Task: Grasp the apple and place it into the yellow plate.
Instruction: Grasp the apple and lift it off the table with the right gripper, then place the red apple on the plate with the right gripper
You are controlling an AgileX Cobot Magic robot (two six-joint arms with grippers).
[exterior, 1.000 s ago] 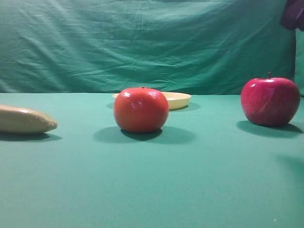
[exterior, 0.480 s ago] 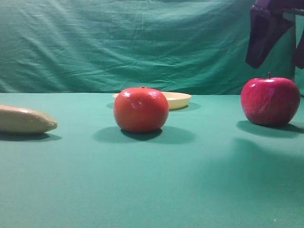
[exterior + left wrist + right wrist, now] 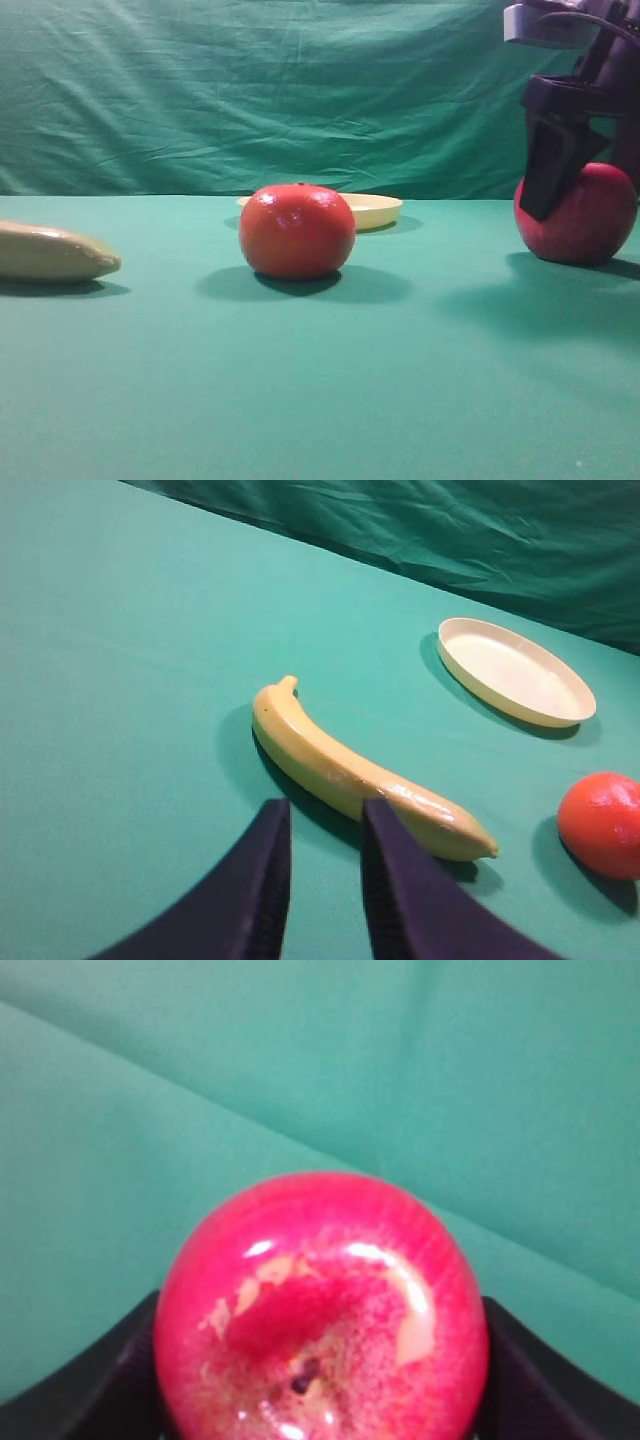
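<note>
The crimson apple [image 3: 590, 225] stands on the green table at the far right. My right gripper [image 3: 585, 200] has its dark fingers [image 3: 548, 165] down on either side of it, open around it. In the right wrist view the apple [image 3: 320, 1310] fills the gap, with finger pads [image 3: 105, 1380] at both flanks. The pale yellow plate [image 3: 378, 209] lies at the back centre, empty, and also shows in the left wrist view [image 3: 515, 670]. My left gripper [image 3: 322, 880] hangs above the table near the banana, fingers close together and empty.
An orange-red round fruit [image 3: 297, 231] stands in front of the plate, partly hiding it; it also shows in the left wrist view [image 3: 603, 823]. A tan banana [image 3: 50, 252] lies at the left, seen too in the left wrist view [image 3: 350, 770]. A green cloth backdrop [image 3: 300, 90] hangs behind.
My right gripper has come down from the top right corner and now straddles the apple. The apple has shifted slightly to the right. Nothing else moved.
</note>
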